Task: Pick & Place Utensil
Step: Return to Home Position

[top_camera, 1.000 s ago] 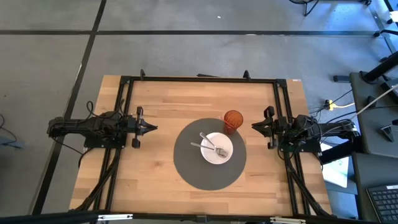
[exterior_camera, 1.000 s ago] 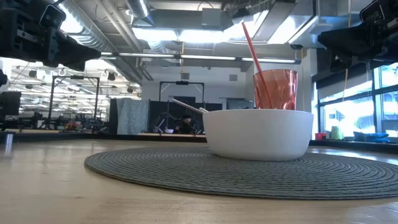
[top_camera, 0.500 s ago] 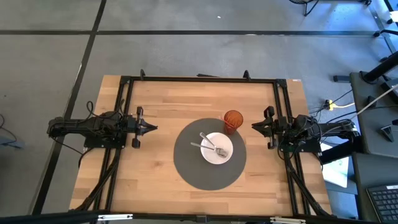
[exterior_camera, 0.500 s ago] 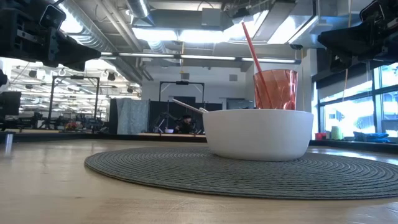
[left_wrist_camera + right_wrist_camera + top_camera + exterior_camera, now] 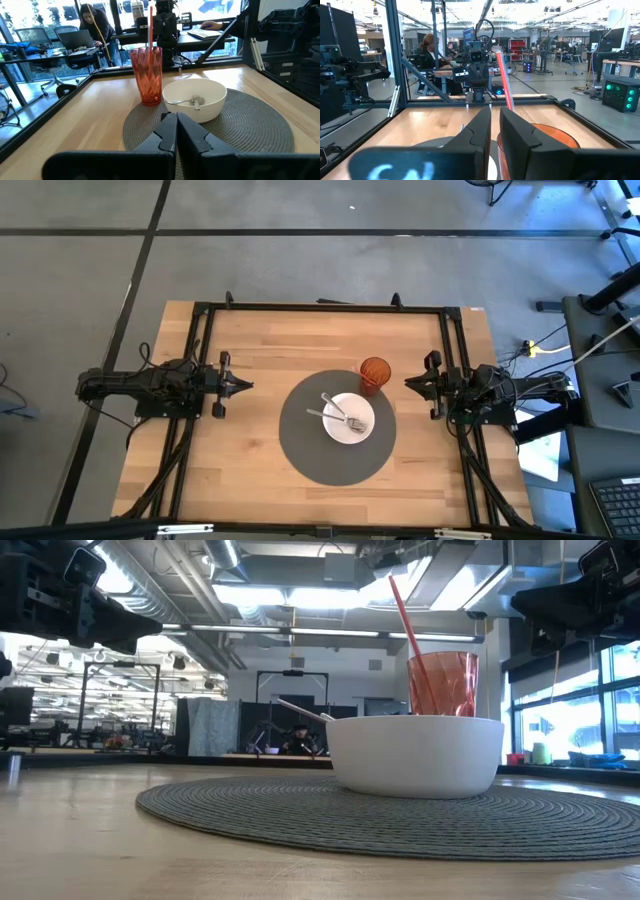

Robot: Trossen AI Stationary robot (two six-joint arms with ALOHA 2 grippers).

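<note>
Wood tabletop (image 5: 250,350) with a black frame round it, big open lab behind, someone sitting at a desk (image 5: 95,25) way off past the far rail and not involved at all.

Everything that matters sits on the gray mat (image 5: 305,455) in the middle. The white bowl (image 5: 345,435) is roughly at the mat's centre. The silver fork (image 5: 352,422) lies inside it, and the silver spoon (image 5: 328,401) is in there too with its handle poking up over the rim. The orange cup (image 5: 375,375) stands upright on the mat's back-right edge, just beside the bowl, with the straw (image 5: 403,615) leaning out of it. No utensils lying loose on the wood anywhere that I can see.

Both arms are folded back off the mat. The left gripper (image 5: 247,386) hangs in the air off the mat's left side, fingers (image 5: 167,131) pressed together, holding nothing. The right gripper (image 5: 408,383) mirrors it off the mat's right side, just past the cup, fingers drawn in with only a sliver between them, also empty. From table height you only catch the arms up high on either side of the mat, well clear of the cup and bowl.

So my read: the sorting part is finished and this is the park-the-arms step, which looks basically done too. I don't think the next move calls for any grasp or reach. At most, each arm settles into its rest pose on its own side of the mat, keeping away from that straw, which looks like the one thing that could easily get clipped.
</note>
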